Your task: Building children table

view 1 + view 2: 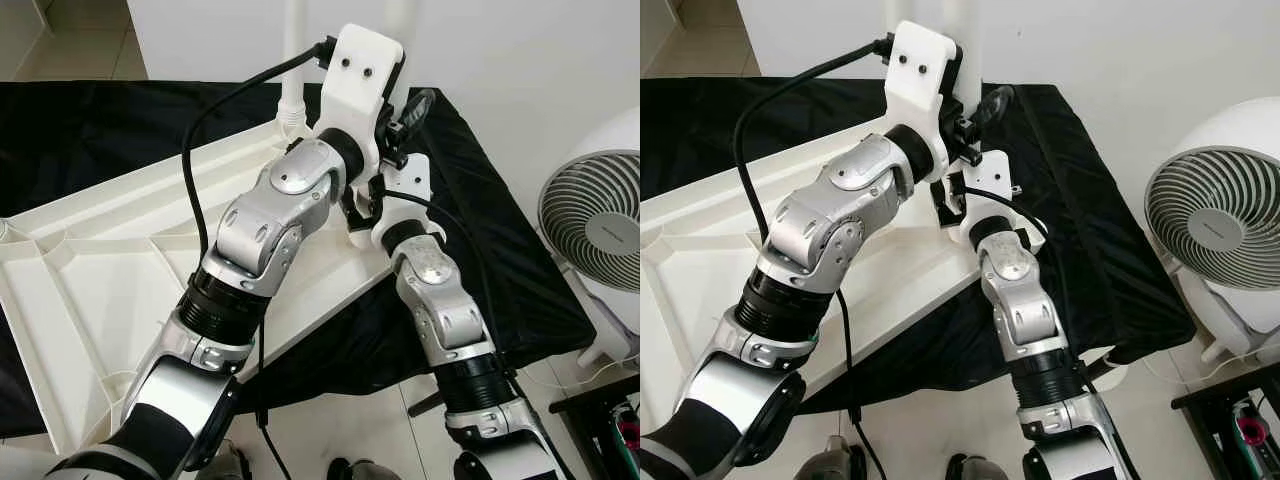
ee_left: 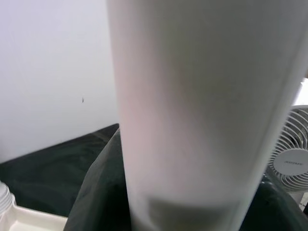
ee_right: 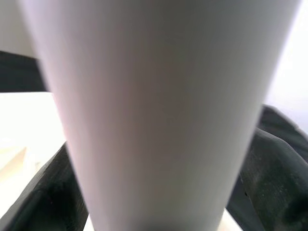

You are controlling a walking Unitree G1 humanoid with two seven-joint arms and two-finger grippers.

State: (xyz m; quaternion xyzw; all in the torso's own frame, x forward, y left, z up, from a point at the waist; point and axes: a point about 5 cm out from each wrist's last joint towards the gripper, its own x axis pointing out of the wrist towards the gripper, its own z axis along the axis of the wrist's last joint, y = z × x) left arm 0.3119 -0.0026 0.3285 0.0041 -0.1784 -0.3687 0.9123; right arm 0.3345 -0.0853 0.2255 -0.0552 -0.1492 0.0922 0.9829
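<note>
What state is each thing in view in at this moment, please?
Tabletop: upside down on the black cloth, ribs up.
Table leg: upright at the tabletop's right corner, close before both wrist cameras.
Left gripper: raised at the leg.
Right gripper: at the leg's base.
Fan: standing on the floor; spinning cannot be told.

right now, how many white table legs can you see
2: one leg upright at the tabletop's far corner, another rising behind the left arm. The arms may hide more.
</note>
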